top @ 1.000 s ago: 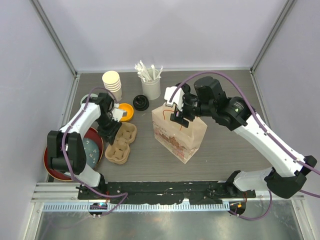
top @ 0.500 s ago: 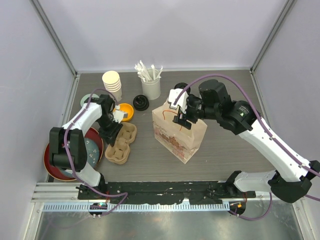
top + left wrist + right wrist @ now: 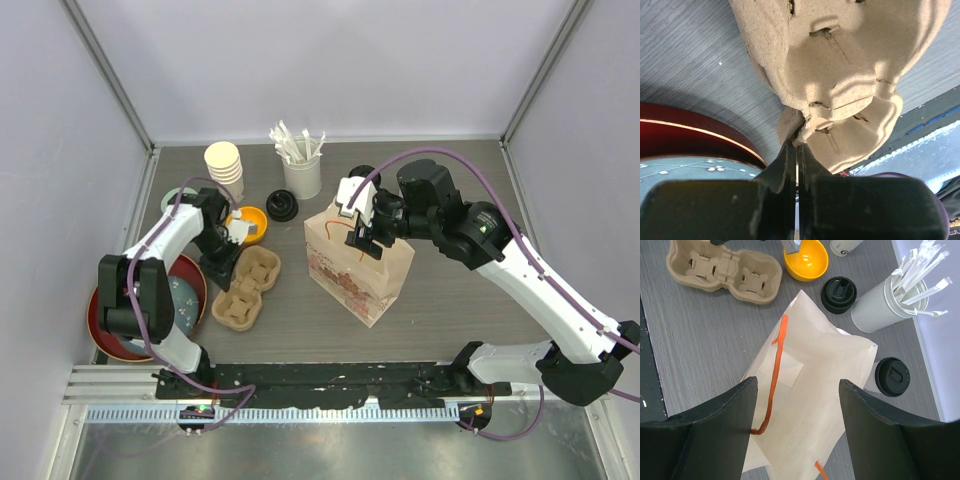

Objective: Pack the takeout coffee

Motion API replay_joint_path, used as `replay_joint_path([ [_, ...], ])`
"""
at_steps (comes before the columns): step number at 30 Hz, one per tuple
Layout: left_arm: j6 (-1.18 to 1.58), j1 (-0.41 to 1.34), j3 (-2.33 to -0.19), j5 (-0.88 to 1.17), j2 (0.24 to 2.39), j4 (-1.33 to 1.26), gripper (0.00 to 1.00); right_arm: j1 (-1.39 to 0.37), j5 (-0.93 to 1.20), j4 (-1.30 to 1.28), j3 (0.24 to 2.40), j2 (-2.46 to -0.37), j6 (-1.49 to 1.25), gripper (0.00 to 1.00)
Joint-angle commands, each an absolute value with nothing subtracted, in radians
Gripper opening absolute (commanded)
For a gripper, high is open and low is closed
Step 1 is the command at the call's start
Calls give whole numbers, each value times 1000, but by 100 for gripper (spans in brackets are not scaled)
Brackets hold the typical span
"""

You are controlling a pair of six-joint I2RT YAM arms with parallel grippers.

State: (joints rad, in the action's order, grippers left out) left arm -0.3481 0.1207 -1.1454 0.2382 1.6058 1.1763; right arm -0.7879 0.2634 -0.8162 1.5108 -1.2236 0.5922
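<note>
A loose black lid lies on the table beside the straw cup, also in the top view, and a white cup with a black lid stands at the bag's far corner, partly hidden behind my right arm in the top view. The white paper bag stands open with orange handles. My right gripper is open and empty just above the bag's mouth. My left gripper is shut on the rim of the brown cardboard cup carrier, at its left side.
A stack of lidless cream cups and a white cup of wrapped straws stand at the back. An orange bowl lies by the carrier. A red plate holding a blue-grey plate sits at the left edge.
The carrier has shifted slightly toward the right and front in my left gripper's hold. My right gripper moved a little to the right above the bag, then held still.
</note>
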Motion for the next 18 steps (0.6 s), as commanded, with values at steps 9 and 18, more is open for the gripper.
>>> replay_joint_path([
  [9,-397,107,-1236,339,1502,1270,0,-788,275,-784,1562,-1178,522,77],
  [18,-413,77,-1291,388,1531,1273,0,-788,284,-793,1569,-1195,505,79],
])
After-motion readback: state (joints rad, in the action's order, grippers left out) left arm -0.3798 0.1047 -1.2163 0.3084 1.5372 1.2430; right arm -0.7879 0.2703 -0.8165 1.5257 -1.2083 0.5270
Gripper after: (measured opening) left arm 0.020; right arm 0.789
